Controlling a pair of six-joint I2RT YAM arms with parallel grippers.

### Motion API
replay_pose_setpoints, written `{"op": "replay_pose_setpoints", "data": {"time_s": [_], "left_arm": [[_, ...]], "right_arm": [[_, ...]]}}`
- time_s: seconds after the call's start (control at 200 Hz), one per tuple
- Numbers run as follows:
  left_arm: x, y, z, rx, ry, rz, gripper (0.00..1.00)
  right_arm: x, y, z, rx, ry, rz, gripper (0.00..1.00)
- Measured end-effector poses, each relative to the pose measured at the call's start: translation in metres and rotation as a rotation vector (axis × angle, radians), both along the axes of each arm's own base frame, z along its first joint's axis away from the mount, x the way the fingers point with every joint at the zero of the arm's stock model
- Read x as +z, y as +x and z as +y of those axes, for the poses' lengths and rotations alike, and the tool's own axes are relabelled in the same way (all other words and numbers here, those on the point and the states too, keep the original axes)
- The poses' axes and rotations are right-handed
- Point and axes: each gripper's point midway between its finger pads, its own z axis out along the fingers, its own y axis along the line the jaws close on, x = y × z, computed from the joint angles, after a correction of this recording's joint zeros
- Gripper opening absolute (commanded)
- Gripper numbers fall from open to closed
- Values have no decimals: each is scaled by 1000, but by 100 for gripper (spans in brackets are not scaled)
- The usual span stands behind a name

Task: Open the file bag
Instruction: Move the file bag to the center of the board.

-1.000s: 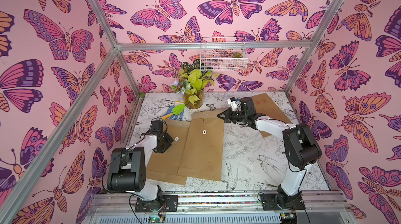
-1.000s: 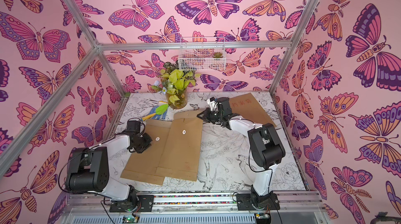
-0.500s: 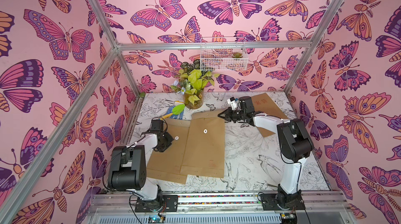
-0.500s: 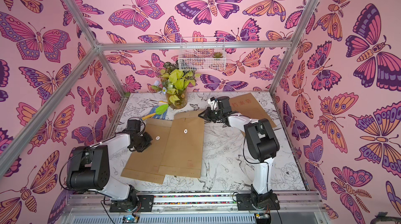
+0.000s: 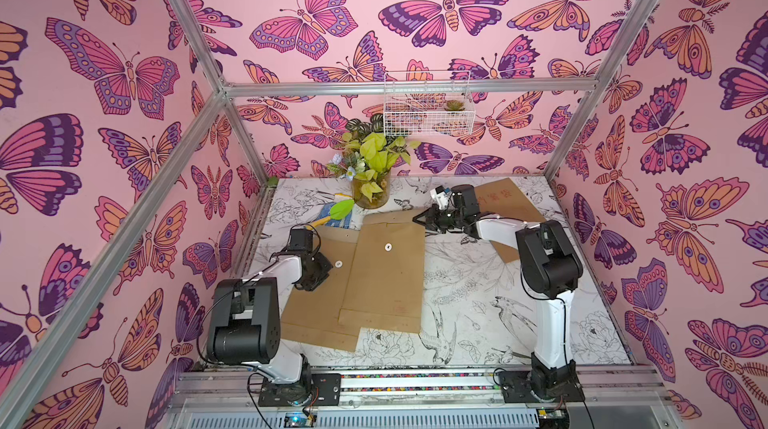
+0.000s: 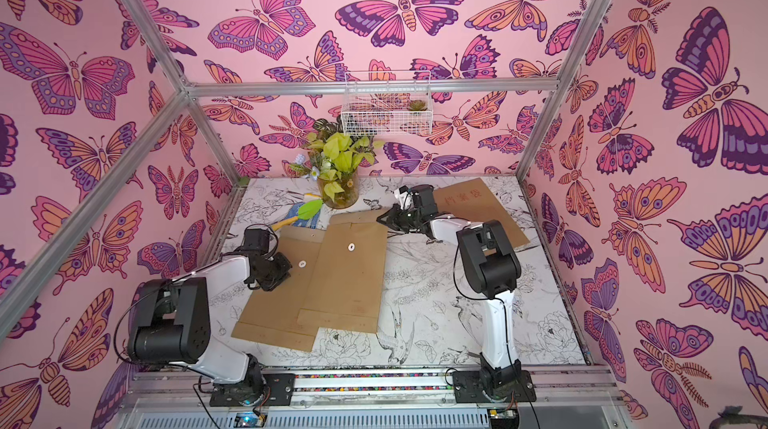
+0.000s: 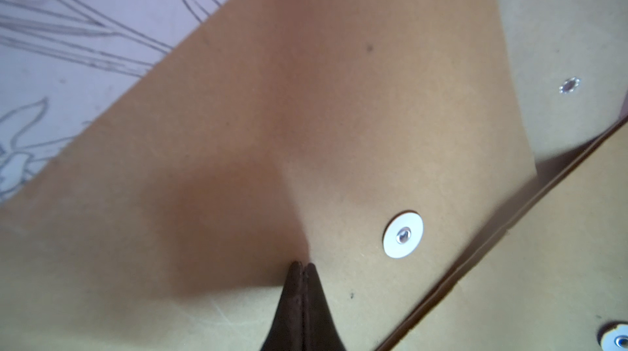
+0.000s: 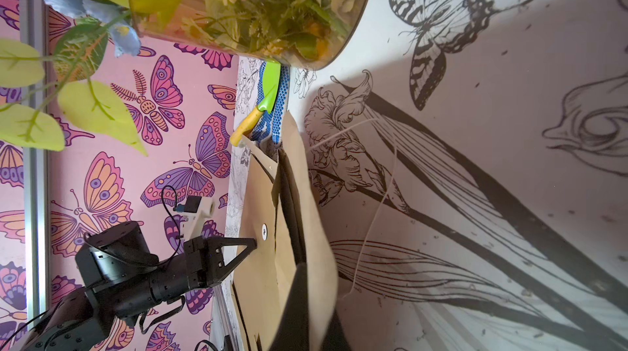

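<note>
1. Table (image 5: 478, 302), near half: two brown file bags lie flat, left of centre. The upper file bag (image 5: 386, 281) overlaps the right side of the lower file bag (image 5: 316, 306). Both have their flaps toward the far edge.

2. Left gripper (image 7: 301, 266): jaws pressed together and holding nothing. The tip touches the lower file bag just beside its white disc (image 7: 403, 235).

3. Right gripper (image 5: 417, 220): positioned at the far right corner of the upper file bag. The jaws pinch the edge of that bag's flap. In the right wrist view the paper curves up between the dark fingers. A thin white string (image 8: 377, 203) lies loose on the table next to it.

4. Far right corner: a third file bag (image 5: 505, 202) with red print. The right arm crosses over its near left part.

5. Far edge, centre: a glass vase (image 5: 371, 194) of leaves and flowers stands just beyond the upper file bag's flap and near the right gripper.

6. Far left: a green and yellow trowel (image 5: 338, 211) rests on a blue dotted glove (image 5: 328, 215), touching the far end of the lower file bag.

7. Back wall: a white wire basket (image 5: 428, 115) hangs above the vase.
</note>
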Motion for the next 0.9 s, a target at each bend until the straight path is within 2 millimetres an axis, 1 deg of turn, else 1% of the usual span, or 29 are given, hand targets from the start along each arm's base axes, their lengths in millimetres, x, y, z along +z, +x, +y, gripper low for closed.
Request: {"op": "replay_pose_setpoints", "data": {"time_s": [0.03, 0.155, 0.215, 0.346, 0.416, 0.486, 0.511, 0.571, 0.621, 0.681, 0.746, 0.776, 0.846, 0.896], "left_arm": [[0, 0, 0, 0, 0, 0, 0], [0, 0, 0, 2, -1, 1, 0], [1, 0, 0, 3, -1, 2, 4], [2, 0, 1, 8, -1, 7, 17], [5, 2, 2, 6, 7, 9, 29], [9, 4, 3, 3, 15, 11, 40], [12, 5, 3, 7, 16, 10, 44], [18, 10, 4, 0, 24, -2, 50], [26, 15, 5, -8, 35, -19, 55], [38, 19, 7, -16, 53, -47, 59], [54, 24, 7, -40, 90, -87, 60], [63, 26, 4, -59, 114, -111, 60], [83, 30, -11, -126, 163, -166, 61], [97, 32, -31, -198, 196, -208, 62]], "right_arm": [[-2, 2, 0, -1, -3, -1, 8], [-12, 9, -1, -13, -34, -1, 27], [-16, 10, -2, -18, -52, -1, 35], [-21, 14, -8, -37, -105, -10, 59], [-25, 16, -12, -49, -138, -16, 72], [-31, 17, -18, -63, -179, -15, 87], [-35, 17, -22, -70, -200, -11, 91], [-41, 17, -32, -92, -252, -3, 100], [-44, 16, -43, -110, -308, -3, 99], [-42, 11, -59, -138, -379, -4, 99], [-30, 1, -78, -177, -452, -23, 99], [-21, -5, -86, -197, -481, -37, 99], [2, -20, -105, -246, -529, -83, 99], [18, -30, -118, -287, -557, -117, 99]]}}
